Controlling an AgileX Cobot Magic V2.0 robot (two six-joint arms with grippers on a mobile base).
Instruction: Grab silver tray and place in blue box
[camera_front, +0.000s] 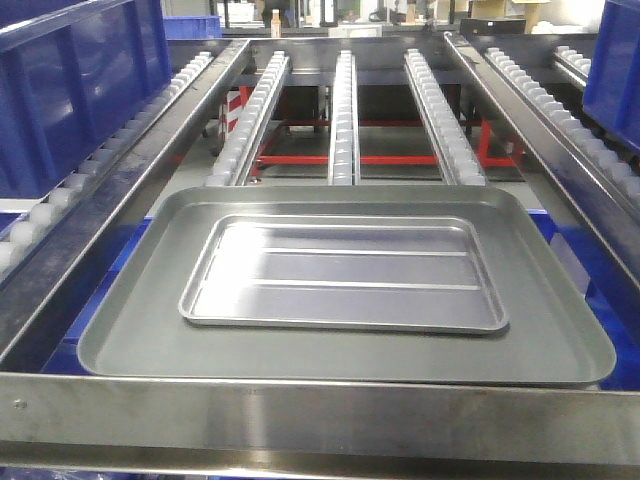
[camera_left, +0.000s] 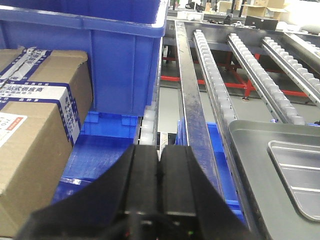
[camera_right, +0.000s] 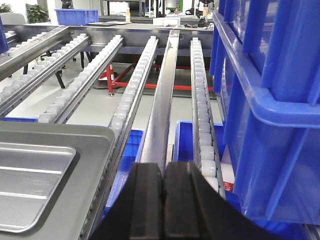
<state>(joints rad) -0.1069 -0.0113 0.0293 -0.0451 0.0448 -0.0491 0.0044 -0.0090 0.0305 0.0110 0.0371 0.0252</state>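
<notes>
exterior front-facing view showed the silver tray (camera_front: 343, 272) lying in the grey tray (camera_front: 130, 340), not yet in the blue box (camera_front: 75, 90), while left gripper (camera_left: 159, 170) and right gripper (camera_right: 163, 192) sat clenched, empty.

- The front-facing camera is looking forward and down along the worktop (camera_front: 320, 415), sitting close above the grey tray (camera_front: 130, 340) and the silver tray (camera_front: 345, 275) lying in it.
- The left wrist camera is looking forward over the left tool (camera_left: 160, 150), low beside the worktop's left rail, catching both trays' far left corner.
- The right wrist camera is looking forward over the right tool (camera_right: 163, 170), catching their far right corner.
</notes>
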